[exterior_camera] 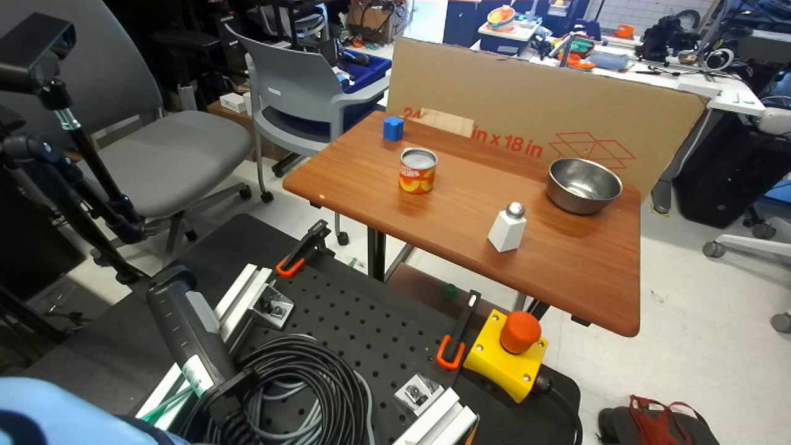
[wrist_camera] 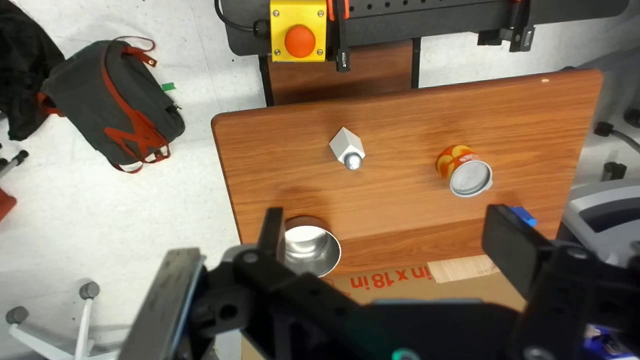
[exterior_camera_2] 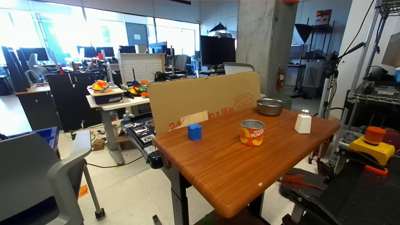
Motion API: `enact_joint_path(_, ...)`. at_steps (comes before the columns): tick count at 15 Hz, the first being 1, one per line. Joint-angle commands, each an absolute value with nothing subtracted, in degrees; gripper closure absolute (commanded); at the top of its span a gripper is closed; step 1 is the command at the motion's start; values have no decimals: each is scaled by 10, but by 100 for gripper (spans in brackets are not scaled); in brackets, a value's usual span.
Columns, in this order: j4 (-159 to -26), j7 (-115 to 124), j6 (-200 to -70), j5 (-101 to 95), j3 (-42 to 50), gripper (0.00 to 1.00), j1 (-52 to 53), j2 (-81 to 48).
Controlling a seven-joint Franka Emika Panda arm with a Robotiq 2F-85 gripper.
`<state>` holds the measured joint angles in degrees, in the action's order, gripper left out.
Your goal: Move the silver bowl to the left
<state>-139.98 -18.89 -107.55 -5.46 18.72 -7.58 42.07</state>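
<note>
The silver bowl (exterior_camera: 584,185) stands upright at the back of the wooden table, near one end and close to the cardboard sheet. It also shows in an exterior view (exterior_camera_2: 270,107) and in the wrist view (wrist_camera: 311,250), where a gripper finger covers part of its side. My gripper (wrist_camera: 385,212) is wide open, with nothing between its fingers. It is high above the table, apart from the bowl. The gripper does not show in either exterior view.
A white bottle (exterior_camera: 508,228) with a silver top, an orange can (exterior_camera: 418,176) and a blue block (exterior_camera: 393,128) stand on the wooden table (exterior_camera: 346,173). A cardboard sheet (exterior_camera: 531,93) stands along its back edge. A yellow box with a red button (exterior_camera: 507,352) sits on the black base in front.
</note>
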Motion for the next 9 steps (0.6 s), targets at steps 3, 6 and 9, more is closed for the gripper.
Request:
enact_joint_path(3,-1359,-147,-1165,-30,168,0,-60,275)
enact_joint_path(6,-1321,-121,-1222,-13,171,0,-42,169)
enact_joint_path(9,-1263,-122,-1241,12,178,0,-24,57)
